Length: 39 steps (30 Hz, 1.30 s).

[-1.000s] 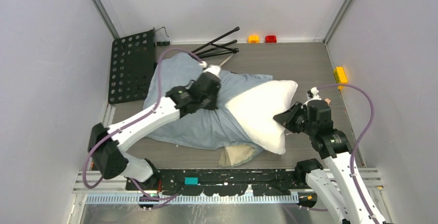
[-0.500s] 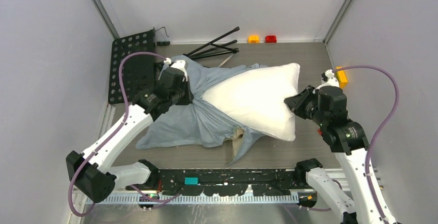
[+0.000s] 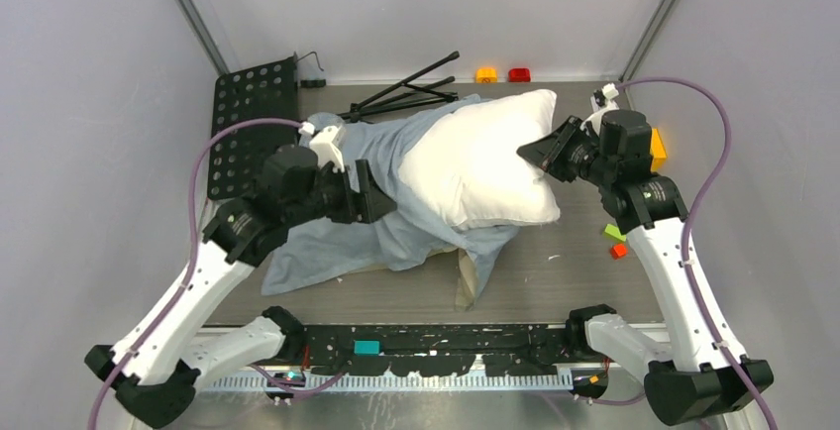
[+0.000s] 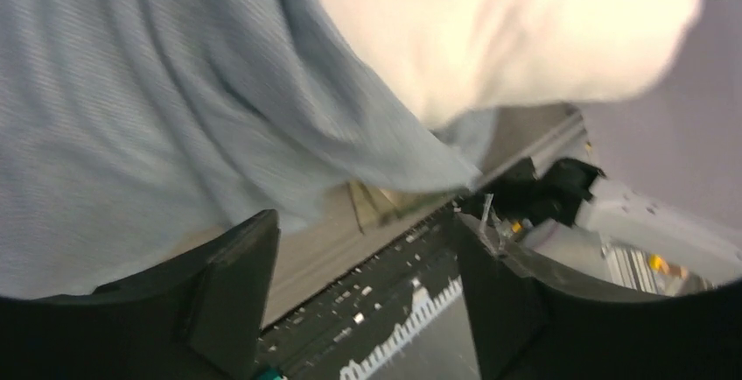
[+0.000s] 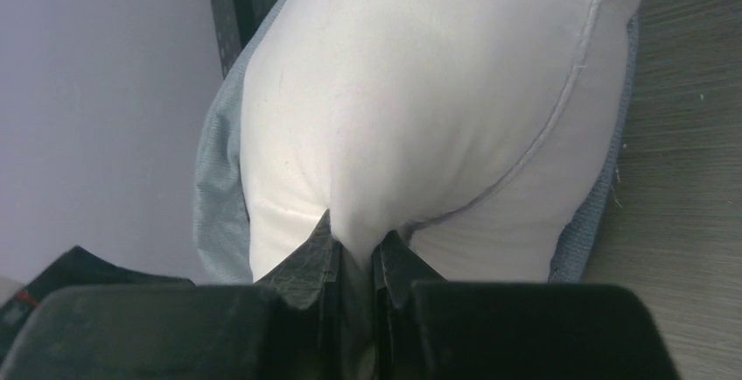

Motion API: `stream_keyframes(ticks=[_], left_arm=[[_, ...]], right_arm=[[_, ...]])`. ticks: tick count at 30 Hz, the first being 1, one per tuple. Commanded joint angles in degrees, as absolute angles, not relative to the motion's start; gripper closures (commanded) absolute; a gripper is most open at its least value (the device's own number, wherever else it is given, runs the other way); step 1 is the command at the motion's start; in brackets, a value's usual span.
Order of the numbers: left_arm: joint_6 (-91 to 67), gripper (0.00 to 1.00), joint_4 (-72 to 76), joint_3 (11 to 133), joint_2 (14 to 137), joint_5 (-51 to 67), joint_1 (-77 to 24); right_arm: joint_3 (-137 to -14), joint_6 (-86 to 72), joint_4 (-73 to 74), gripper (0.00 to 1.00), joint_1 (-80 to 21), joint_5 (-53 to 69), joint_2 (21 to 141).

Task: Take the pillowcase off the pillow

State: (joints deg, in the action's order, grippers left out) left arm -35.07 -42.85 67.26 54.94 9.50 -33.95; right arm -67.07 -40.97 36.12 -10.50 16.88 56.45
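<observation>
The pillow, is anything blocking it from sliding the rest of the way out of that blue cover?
Nothing visible blocks it. The right gripper pinches the pillow, and only the pillowcase lies against its left side. The left gripper is open.
</observation>
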Motion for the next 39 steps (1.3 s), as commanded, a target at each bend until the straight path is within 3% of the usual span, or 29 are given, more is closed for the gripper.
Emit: stream_keyframes(ticks=[1,4,10,21,26,34,39], left_arm=[[-41.37,0.17,-42.16,66.31,48.66,6.15,-43.83],[-42.54,0.08,-41.04,64.83,48.54,3.12,-49.25],[-42.75,0.10,-35.23,63.09,54.91,-3.46,-60.00],[-41.08,0.12,-26.83,64.48,68.84,-13.68,-72.71],[-45.03,0.00,-18.88,60.76,70.60,-15.08,-72.70],[-48.37,0.01,-5.73,55.40,70.65,-18.63,-72.57],[-48.50,0.14,2.91,55.13,72.66,-15.29,-72.58]], right_arm=[[-70.36,-46.21,22.88,1.00,-10.53,21.90,56.69],[-71.38,-46.62,22.56,1.00,-11.49,23.62,59.17],[-75.62,-43.38,29.41,1.00,-15.49,19.20,63.51],[-70.47,-41.97,29.39,1.00,-17.40,5.20,57.03],[-70.17,-43.15,28.40,1.00,-17.41,4.87,56.21],[-68.88,-45.08,27.70,1.00,-17.50,5.63,55.76],[-69.30,-45.05,29.71,1.00,-17.54,4.52,56.00]])
